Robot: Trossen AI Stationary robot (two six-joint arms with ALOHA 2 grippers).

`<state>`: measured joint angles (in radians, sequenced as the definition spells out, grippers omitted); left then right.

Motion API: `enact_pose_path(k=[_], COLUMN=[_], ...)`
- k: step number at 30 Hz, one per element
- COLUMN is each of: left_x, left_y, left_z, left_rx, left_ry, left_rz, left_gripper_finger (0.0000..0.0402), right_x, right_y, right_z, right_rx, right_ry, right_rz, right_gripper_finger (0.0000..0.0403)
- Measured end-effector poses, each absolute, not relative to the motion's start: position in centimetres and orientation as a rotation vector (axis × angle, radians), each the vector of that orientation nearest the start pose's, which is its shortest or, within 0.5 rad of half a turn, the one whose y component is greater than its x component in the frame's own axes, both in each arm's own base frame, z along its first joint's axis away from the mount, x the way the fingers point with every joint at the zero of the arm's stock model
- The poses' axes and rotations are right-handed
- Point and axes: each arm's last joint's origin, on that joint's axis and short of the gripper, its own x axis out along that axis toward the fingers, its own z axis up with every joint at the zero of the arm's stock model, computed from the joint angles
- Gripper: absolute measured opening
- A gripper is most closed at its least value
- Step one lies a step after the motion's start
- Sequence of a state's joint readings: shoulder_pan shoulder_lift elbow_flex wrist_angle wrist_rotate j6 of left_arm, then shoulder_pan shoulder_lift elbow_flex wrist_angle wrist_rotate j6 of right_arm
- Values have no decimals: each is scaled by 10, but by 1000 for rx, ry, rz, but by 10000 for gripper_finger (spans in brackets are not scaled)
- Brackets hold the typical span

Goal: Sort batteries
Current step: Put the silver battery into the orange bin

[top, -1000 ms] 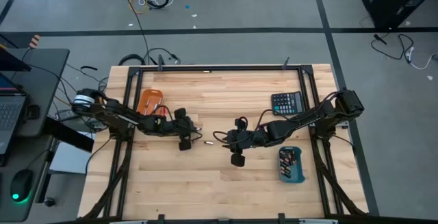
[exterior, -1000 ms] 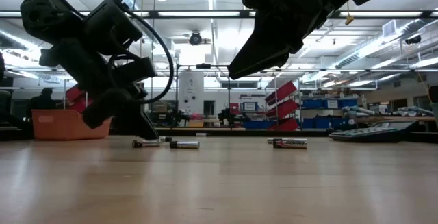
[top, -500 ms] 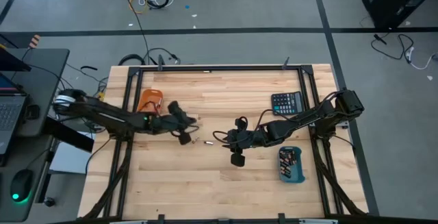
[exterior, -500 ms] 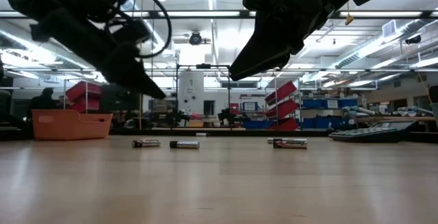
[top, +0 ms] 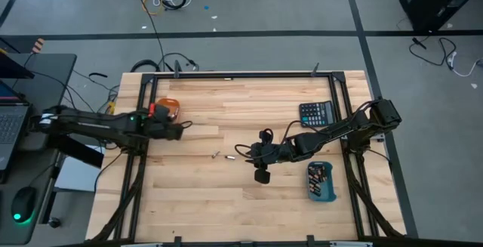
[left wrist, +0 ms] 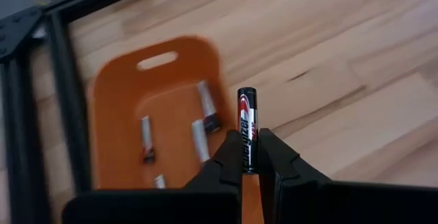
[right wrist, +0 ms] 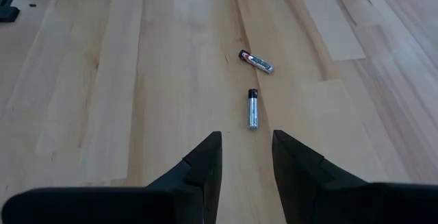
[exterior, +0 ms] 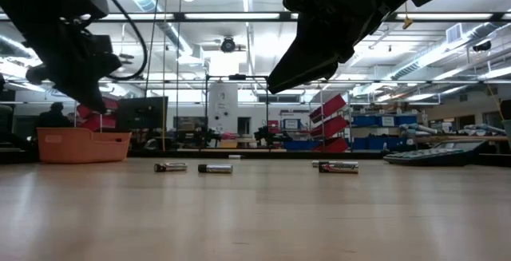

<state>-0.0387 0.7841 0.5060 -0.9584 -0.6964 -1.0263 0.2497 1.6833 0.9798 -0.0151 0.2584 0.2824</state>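
My left gripper hangs above the table beside the orange tray, shut on a black-and-red battery. In the high view the left gripper is at the tray's near right corner. Several silvery batteries lie inside that tray. My right gripper stands open over the table's middle, above and just short of two loose batteries that lie on the wood. The low view shows three batteries lying flat. My left gripper pinches the battery's rear half between its two fingers. The battery lies along the fingers and its front end sticks out past their tips. It is lifted clear of the table, slanting down with the fingers.
A blue tray with batteries sits at the near right, and a black calculator lies behind it. A black frame rail runs along the table's left side, beside the orange tray. Bare wood spreads across the near half.
My left gripper has risen from low over the table's middle and gone toward the left edge, to the orange tray, rolling as it went, with the battery kept between its fingers. The batteries on the table have stayed put.
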Motion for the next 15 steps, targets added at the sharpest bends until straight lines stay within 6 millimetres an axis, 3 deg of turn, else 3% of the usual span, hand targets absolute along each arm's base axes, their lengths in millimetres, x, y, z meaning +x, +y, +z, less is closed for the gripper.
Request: enact_pose_path(k=[4,15], left_x=[113,112], left_y=[14,14], left_z=[196,195], left_rx=[-432,-460], left_ry=[742,763], left_rz=[1073,1083], left_gripper_finger=[16,79], right_x=[338,339], right_y=[79,79], right_z=[190,190], right_rx=[93,94], right_ry=[686,684], right_rz=[-107,-107], right_gripper_finger=[115,115])
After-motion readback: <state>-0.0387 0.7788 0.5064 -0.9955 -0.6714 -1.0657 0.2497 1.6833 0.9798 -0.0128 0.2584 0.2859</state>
